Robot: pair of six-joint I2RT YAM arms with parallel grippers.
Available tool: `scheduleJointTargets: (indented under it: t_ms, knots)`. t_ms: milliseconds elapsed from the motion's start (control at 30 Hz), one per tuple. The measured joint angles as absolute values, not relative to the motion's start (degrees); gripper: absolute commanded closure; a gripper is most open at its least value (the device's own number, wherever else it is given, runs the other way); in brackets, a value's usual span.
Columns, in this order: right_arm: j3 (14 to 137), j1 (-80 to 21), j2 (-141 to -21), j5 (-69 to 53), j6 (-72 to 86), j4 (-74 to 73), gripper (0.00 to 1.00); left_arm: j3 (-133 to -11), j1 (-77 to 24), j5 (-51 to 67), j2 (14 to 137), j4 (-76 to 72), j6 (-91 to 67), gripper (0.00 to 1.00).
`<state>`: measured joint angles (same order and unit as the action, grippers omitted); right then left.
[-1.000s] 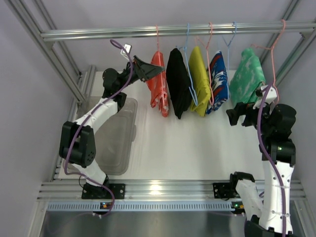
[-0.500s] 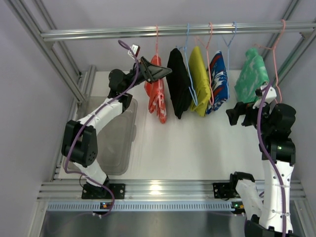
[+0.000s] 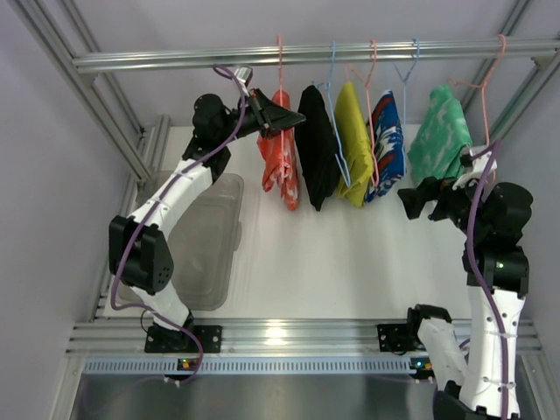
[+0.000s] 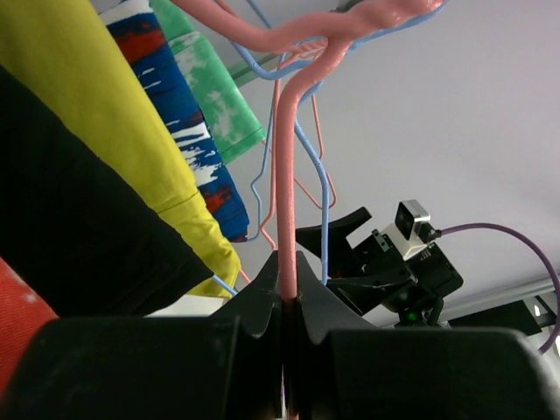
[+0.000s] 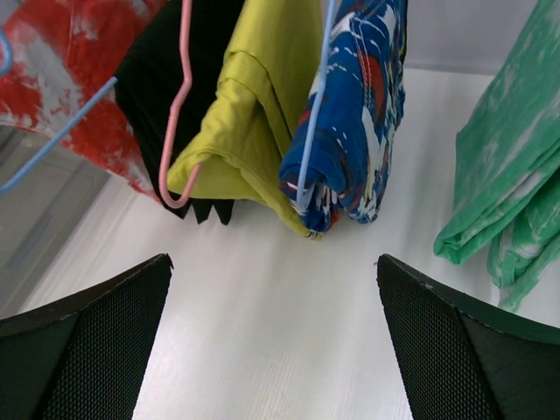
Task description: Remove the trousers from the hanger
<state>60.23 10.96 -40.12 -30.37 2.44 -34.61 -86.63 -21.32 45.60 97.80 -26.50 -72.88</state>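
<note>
My left claw [image 4: 287, 273] is pressed together on the hanger [image 4: 285, 192], with the pink wire pinched between both fingers. From the grip the wire runs straight up, then bends over near the top of the left wrist view.

The hanger's hook sits over the rail [image 3: 315, 54], at the left end of the row of hung garments. Its neck stands upright, hook end up.

The trousers [image 3: 280, 166] are draped over the hanger and hang just below my left claw. Their long axis runs down from the rail toward the bench [image 3: 350, 262], with the free end lowest. They hang just beside the black garment [image 3: 313, 157], on its left.

My right claw [image 5: 273, 262] has its fingers wide apart and holds nothing. It faces the row from the right, near the green garment [image 3: 437, 140] and well apart from the trousers. In the right wrist view the trousers show only in the upper left corner.

A clear bin [image 3: 210, 236] lies on the bench, left of the trousers
</note>
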Motion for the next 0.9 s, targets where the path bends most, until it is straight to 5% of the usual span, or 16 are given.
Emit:
scheduleJointTargets:
  t_ms: [200, 533, 900]
  knots:
    - [61.56, 10.96, -39.22, -33.74, 5.87, -33.01, 0.01, -89.12, -21.39, 46.89, 96.71, -17.15, -70.28, 1.00]
    - [64.62, 10.96, -39.03, -39.33, 14.50, -25.63, 0.01, -73.06, -19.73, 36.45, 79.07, -17.50, -68.27, 1.00]
    - [64.64, 10.94, -42.59, -44.29, 21.82, -19.03, 0.01, -69.73, -19.84, 35.11, 74.59, -14.04, -59.86, 1.00]
